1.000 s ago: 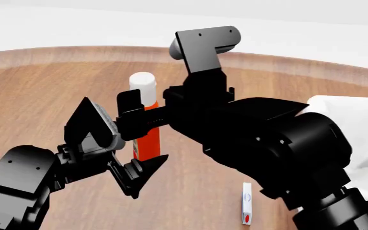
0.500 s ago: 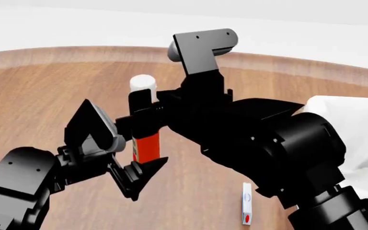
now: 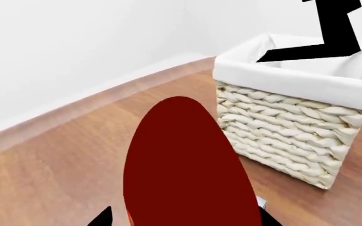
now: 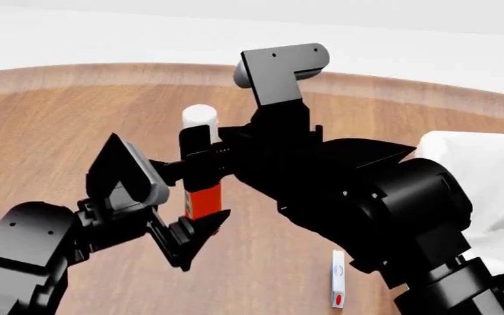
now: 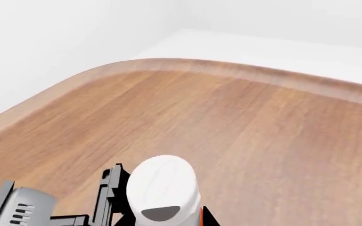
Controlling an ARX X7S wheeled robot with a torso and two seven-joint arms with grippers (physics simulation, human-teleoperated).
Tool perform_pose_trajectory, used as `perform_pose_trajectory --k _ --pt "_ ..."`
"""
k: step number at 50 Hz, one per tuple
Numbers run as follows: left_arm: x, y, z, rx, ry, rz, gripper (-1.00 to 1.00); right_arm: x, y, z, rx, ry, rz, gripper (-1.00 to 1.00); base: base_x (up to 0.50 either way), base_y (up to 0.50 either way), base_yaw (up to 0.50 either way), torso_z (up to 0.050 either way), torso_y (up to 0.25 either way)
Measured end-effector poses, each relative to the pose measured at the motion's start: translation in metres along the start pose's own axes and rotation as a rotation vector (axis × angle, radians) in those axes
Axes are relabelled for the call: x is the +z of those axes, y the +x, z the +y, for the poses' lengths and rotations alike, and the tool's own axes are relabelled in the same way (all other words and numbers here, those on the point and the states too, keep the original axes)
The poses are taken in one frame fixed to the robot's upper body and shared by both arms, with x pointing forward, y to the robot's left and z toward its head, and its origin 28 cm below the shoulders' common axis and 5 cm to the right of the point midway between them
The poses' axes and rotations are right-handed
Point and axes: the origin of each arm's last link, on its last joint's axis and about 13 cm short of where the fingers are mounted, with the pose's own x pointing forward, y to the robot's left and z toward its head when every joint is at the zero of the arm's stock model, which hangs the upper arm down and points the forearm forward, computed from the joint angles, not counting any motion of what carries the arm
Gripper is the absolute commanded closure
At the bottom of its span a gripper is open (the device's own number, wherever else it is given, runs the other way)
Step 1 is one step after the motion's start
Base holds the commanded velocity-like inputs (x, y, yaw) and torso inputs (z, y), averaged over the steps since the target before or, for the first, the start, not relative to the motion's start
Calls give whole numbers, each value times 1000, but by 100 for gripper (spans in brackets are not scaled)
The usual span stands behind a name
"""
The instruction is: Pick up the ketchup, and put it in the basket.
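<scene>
Your basket (image 3: 294, 113) shows best in the left wrist view: a rectangular tub of thick, rope-like cream weave with a smooth white cloth liner folded over its rim. Its inside is mostly hidden from you there behind a black arm silhouette, so what it holds cannot be told. In the head view a large part of that white liner shows at the far right edge. The ketchup (image 4: 201, 177) stands upright between your two arms, a slim orange-red cylinder topped by a rounded white cap, with its middle crossed by black gripper parts. Your right gripper (image 4: 201, 161) is clamped around the bottle just under the cap; the right wrist view looks straight down on the white cap with a dark finger beside it. Your left gripper (image 4: 160, 213) is spread wide, its two pointed black fingers flanking the bottle's lower part, and whether they touch it cannot be told. The left wrist view is half filled by a dark red oval, the bottle seen very close. The table (image 4: 50, 131) is warm brown wood grain with a paler rounded edge. A small white card with a red dot (image 4: 338, 279) lies flat on it near your right arm. Compared with a second ago, less of the orange-red body shows below the right gripper.
</scene>
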Motion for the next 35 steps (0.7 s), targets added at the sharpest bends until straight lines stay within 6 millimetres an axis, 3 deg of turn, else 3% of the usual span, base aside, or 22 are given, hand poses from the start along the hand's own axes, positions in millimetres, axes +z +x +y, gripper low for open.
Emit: perform_pose_trajectory --k 16,35 --pt "2 -2 2 -2 -14 -26 -100 3 1 -5 -39 -4 -32 100 0 0 0 0 0" --pt "-1 -10 8 41 -19 -43 -100 14 -7 -37 -165 37 -128 100 0 0 0 0 1"
